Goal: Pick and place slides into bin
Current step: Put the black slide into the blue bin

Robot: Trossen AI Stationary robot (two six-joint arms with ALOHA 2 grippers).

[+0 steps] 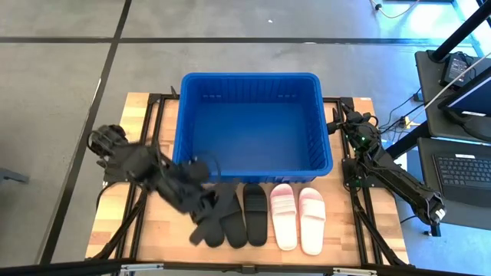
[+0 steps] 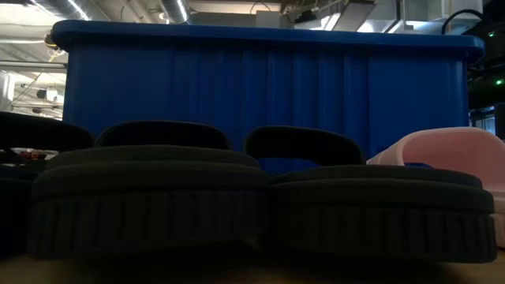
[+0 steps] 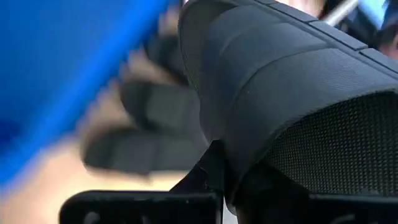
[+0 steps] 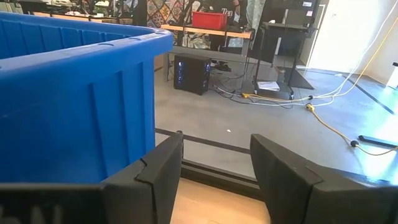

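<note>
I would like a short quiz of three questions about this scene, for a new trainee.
1. True or false: the bin is empty.
2. How many pale pink slides lie on the table?
3. Which gripper is at a black slide: A left gripper, B right gripper?

Key:
1. True; only its blue floor shows.
2. Two, side by side.
3. A. The right one waits open beside the bin.

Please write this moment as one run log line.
left pincer: shut on black slide | right pincer: open, beside bin | bin: empty
</note>
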